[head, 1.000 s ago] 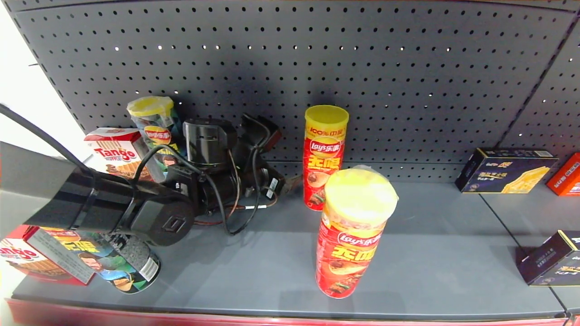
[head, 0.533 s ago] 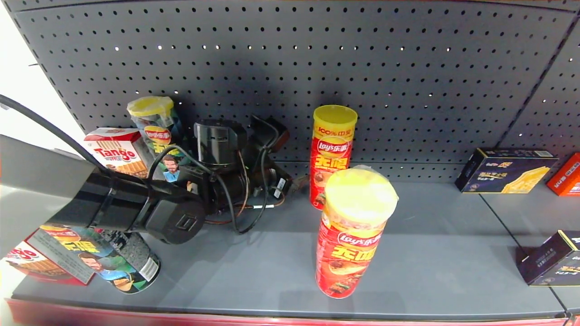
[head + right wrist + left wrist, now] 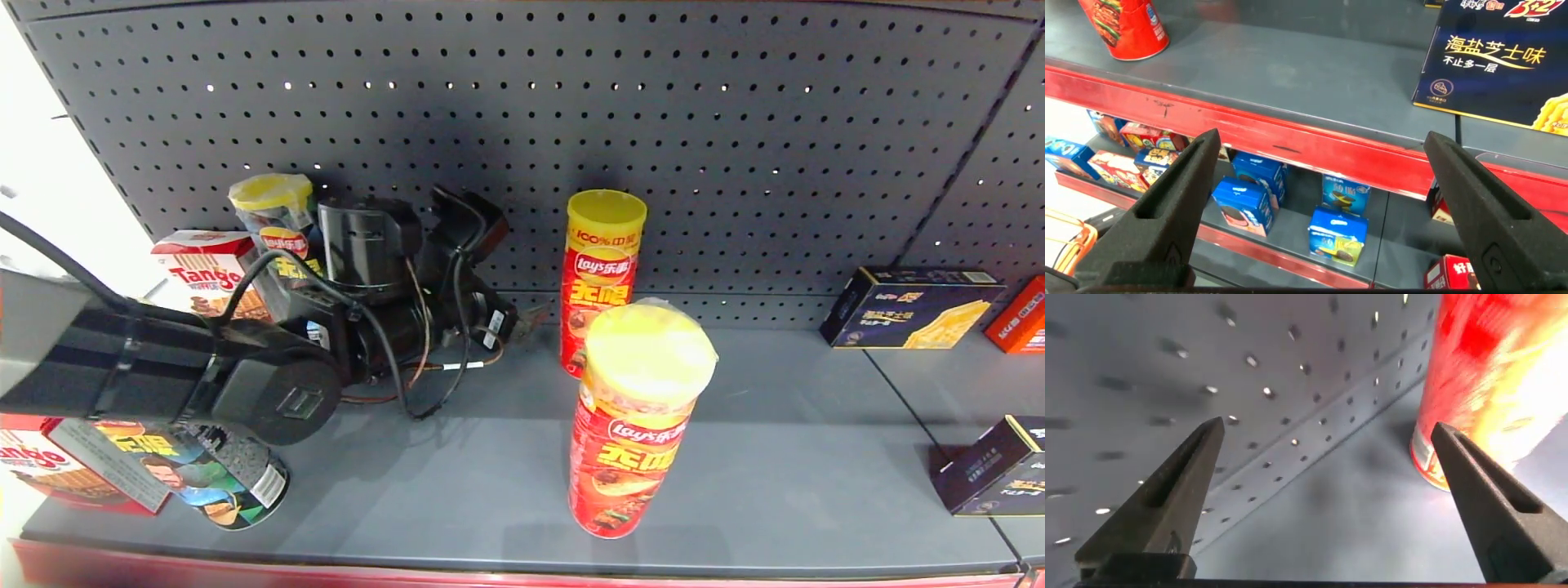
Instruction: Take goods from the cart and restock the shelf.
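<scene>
red front can [image 3: 629, 441] and red back can [image 3: 602, 286], both yellow-lidded; grey hole-dotted pegboard [image 3: 653, 122]; navy-and-yellow box [image 3: 910, 308].

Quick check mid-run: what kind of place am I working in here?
Probably a shop aisle, or a mock-up of one: a pegboard-backed shelf, snacks like the chip canister and wafer box standing on it, and more boxed goods on the tier below.

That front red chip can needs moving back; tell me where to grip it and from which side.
Grip the front red chip can around its middle, below the yellow lid, from the open front of the shelf. It stands upright and round; the rear can stands behind it.
</scene>
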Controlling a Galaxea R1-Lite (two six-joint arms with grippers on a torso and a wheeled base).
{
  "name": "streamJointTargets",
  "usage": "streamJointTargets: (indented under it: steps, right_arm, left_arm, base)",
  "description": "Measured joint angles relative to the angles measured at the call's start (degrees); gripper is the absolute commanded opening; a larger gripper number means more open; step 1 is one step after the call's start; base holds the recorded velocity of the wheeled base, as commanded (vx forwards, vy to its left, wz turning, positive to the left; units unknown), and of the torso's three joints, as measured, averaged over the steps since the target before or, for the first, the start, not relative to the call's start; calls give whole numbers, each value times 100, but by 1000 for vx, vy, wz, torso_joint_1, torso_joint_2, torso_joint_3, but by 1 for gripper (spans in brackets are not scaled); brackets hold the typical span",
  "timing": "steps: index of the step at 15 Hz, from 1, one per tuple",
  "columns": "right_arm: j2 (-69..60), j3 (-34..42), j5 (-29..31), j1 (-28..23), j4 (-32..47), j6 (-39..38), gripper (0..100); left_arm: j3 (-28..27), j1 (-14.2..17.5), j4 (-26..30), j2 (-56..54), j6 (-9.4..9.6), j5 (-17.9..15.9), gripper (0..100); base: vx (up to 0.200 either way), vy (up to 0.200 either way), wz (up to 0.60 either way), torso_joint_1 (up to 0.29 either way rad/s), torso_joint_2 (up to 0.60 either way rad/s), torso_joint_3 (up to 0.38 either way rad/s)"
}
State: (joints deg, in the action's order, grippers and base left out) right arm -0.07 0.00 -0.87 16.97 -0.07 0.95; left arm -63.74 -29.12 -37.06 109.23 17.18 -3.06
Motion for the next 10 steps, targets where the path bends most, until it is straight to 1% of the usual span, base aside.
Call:
streamJointTargets:
  steps: [2, 6, 10]
  right_arm:
    - [0, 0, 0, -2, 0, 0, 100]
    - [0, 0, 0, -2, 0, 2, 100]
    - [0, 0, 0, -5, 0, 0, 100]
  left_arm:
    - [211, 7, 9, -389, -49, 33, 100]
    - [639, -34, 9, -1229, -73, 202, 100]
    - [1025, -282, 11, -1950, -78, 360, 100]
  base:
    - [0, 0, 0, 0, 0, 0]
    - [0, 0, 0, 0, 0, 0]
    - [0, 0, 0, 0, 0, 0]
